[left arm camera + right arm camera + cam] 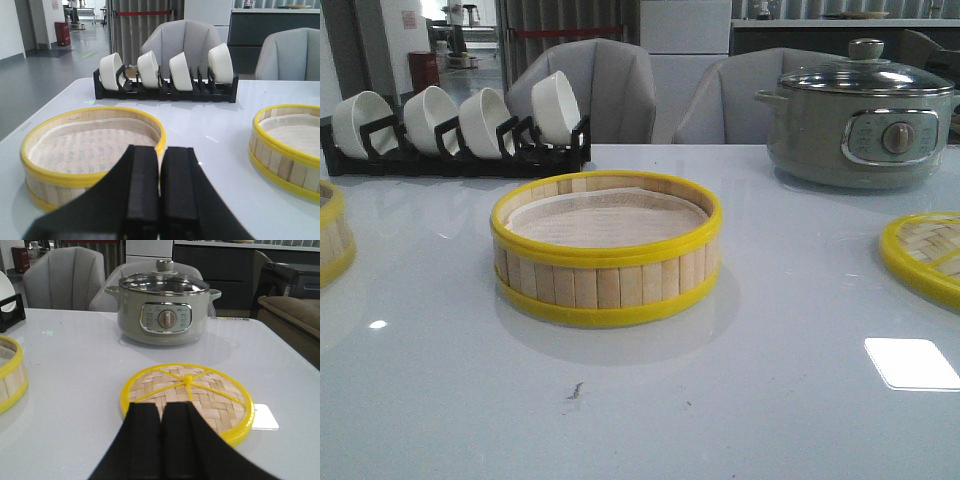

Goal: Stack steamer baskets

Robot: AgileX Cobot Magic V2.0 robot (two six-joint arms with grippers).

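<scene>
My left gripper [159, 200], fingers pressed together and empty, sits just short of the left steamer basket [92, 150] at the bench's [640, 400] left edge, so that arm is nearer. The centre basket [607, 247] stands well apart to its right. My right gripper [162, 440], also closed and empty, faces only the woven lid [187, 400].

Glossy, mirror-smooth white table [720, 400]; bamboo-slat steamer basket [606, 250], shiny yellow plastic rims, matt cloth liner; glazed ceramic bowls [460, 118].
</scene>
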